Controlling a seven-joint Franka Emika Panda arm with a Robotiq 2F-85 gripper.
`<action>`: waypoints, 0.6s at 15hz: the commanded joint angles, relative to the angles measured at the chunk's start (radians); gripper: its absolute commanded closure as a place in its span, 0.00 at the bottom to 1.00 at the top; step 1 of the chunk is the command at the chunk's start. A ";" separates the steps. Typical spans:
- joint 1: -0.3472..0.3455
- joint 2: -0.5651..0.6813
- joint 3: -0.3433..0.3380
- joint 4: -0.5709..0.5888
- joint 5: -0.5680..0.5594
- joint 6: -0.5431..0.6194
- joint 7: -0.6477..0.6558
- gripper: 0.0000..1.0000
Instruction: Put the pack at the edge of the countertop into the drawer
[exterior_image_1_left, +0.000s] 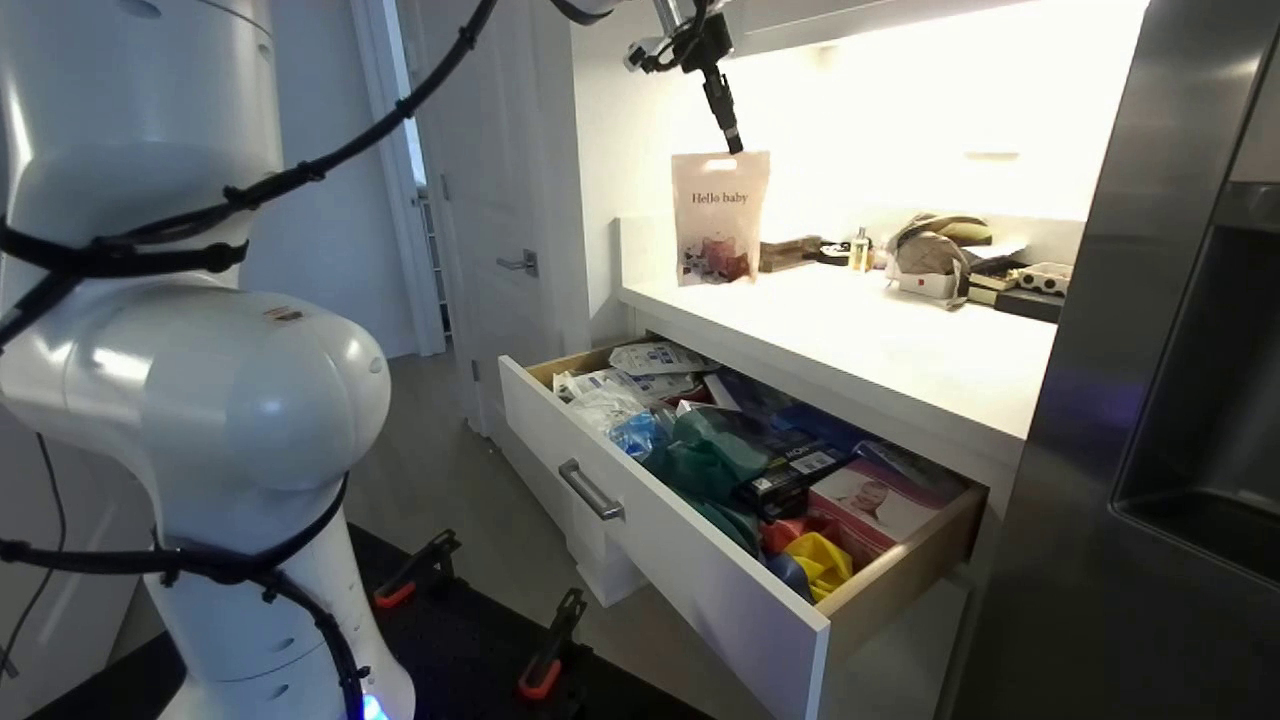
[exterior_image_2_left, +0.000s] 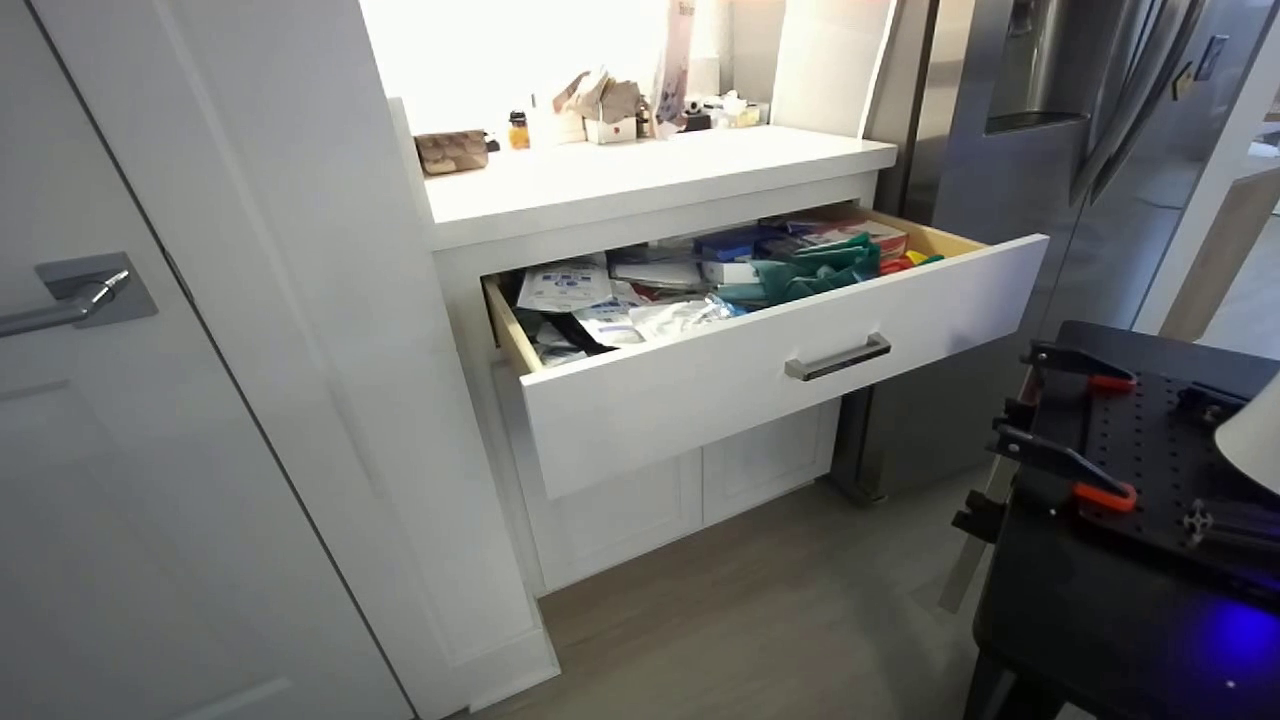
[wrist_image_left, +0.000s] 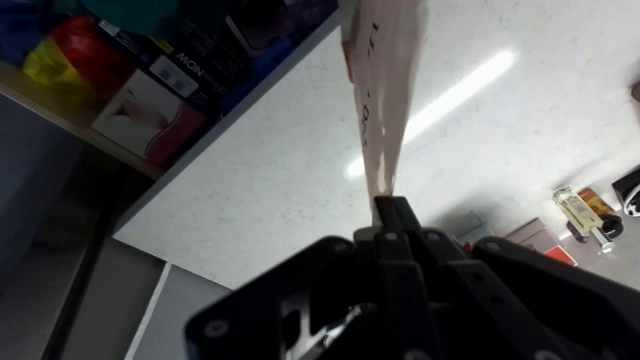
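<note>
The pack is a pale pouch with "Hello baby" and reddish-brown and dark print low down. It hangs upright from my gripper, which is shut on its top edge. In an exterior view the pack shows narrow, its top cut off. In the wrist view the pack is nearly edge-on beyond the fingertips, over the white countertop. I cannot tell whether its bottom touches the countertop. The white drawer is pulled open below, full of packets; it also shows open in an exterior view.
Clutter stands at the back of the countertop, with a small bottle and a brown pouch. The steel fridge stands beside the counter. The drawer's bar handle sticks out. A white door stands at the far side.
</note>
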 joint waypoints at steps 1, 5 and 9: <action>-0.048 -0.050 0.064 -0.004 0.008 -0.089 -0.005 1.00; -0.087 -0.098 0.101 -0.056 0.058 -0.116 -0.043 1.00; -0.117 -0.119 0.118 -0.117 0.123 -0.112 -0.074 1.00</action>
